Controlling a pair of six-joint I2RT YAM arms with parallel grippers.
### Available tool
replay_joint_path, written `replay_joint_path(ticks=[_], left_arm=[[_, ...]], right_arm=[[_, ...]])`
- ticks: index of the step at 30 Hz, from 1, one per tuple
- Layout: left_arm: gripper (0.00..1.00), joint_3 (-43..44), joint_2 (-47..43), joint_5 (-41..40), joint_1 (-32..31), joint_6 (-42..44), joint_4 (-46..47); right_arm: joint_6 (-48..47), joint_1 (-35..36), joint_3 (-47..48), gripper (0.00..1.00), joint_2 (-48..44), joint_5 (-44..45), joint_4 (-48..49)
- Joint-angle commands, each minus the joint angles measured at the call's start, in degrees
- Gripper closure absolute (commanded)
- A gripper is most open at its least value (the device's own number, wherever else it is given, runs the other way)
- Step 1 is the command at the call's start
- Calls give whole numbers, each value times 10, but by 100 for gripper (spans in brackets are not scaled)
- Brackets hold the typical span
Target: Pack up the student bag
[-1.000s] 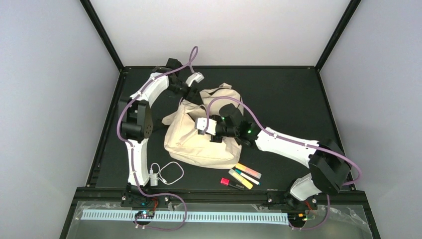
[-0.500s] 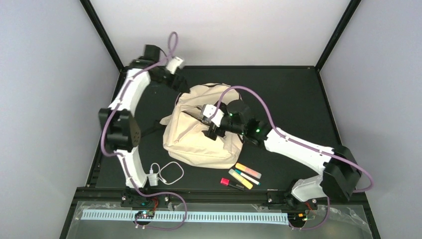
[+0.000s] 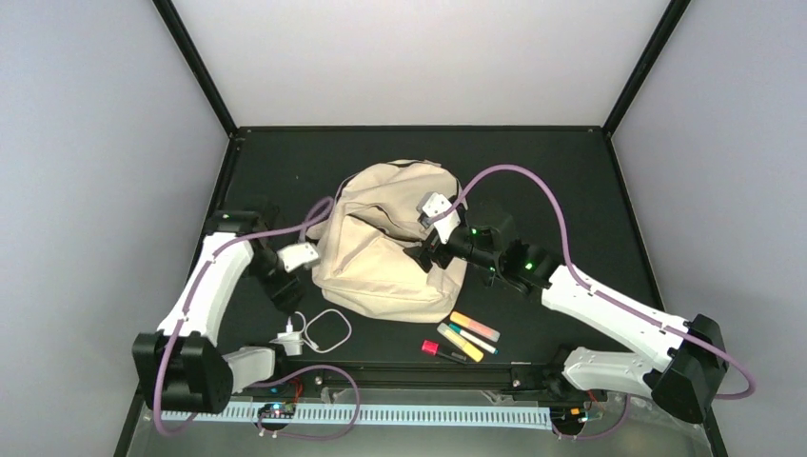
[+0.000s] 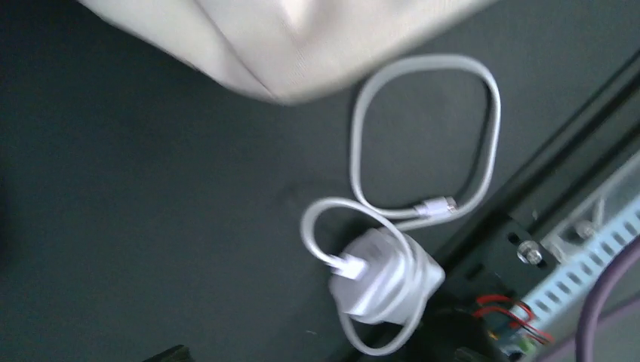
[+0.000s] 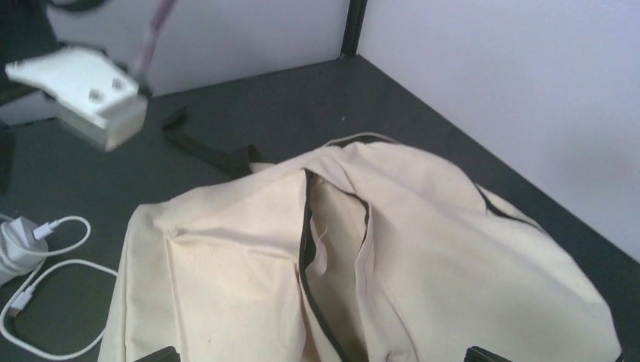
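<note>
Left gripper [image 3: 285, 291] hovers above the charger [image 4: 385, 283]. Its cable loops toward the bag [image 3: 381, 257] just beside. We cannot tell how the jaws stand. Right gripper [image 3: 423, 257], fingers spread, hangs over the bag's zipper. We judge the left arm nearer the charger.

- Counter [image 3: 571, 181]: bare black surface along the far edge and down the right side; widest open passage.
- Student bag [image 3: 381, 267]: largest obstacle, slumped at centre. Its dark zipper opening [image 5: 303, 249] faces up and gapes only narrowly.
- Black strap [image 5: 207, 154]: flat on the counter at the bag's far-left side.
- Charger with looped cable [image 4: 385, 279]: near the bag's near-left corner and not touching it, leaving a thin strip between. It sits close to the front rail.
- Markers [image 3: 462, 335]: cluster off the bag's near-right corner.
- Right arm [image 3: 609, 309]: crosses from near-right to over the bag.
- Left arm [image 3: 209, 286]: occupies the left margin.
</note>
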Motion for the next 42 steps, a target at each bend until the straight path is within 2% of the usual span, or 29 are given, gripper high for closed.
replay_joint_path(ticks=[1,5,8,9,12,17,19,23,24,28,33,35,38,42], left_arm=[[11,-83,16,-25,0,-3,-14],[16,-115,48,67,-3,2,29],[16,-150,71,53,-8,-4,96],[19,-159,88,46,-8,-7,117],[35,-174,126,34,-8,-8,150],[45,-180,160,56,-8,11,155],[55,-187,166,48,-7,17,164],[92,-170,176,61,-7,18,146],[97,-161,174,72,-7,18,134],[98,-106,131,101,-5,24,88],[98,-12,47,142,-7,28,27],[98,28,18,161,-10,29,5],[98,97,-19,190,-16,13,-20],[98,197,-60,243,-38,-31,-5]], right_arm=[[15,0,-23,0,-19,0,-8],[9,0,-33,0,-33,8,-9],[3,0,-42,0,-42,20,-7],[1,0,-45,0,-45,22,-3],[-6,0,-45,0,-44,24,-4],[-13,0,-39,0,-43,33,-7],[-16,-1,-38,0,-43,36,-7],[-14,0,-36,0,-42,32,-5],[-12,-1,-35,0,-42,29,-5],[3,0,-32,0,-39,-2,3],[68,0,-9,0,-5,-114,26],[114,0,-9,0,11,-140,61],[193,2,-22,0,37,-166,163],[243,27,-5,0,97,-177,257]])
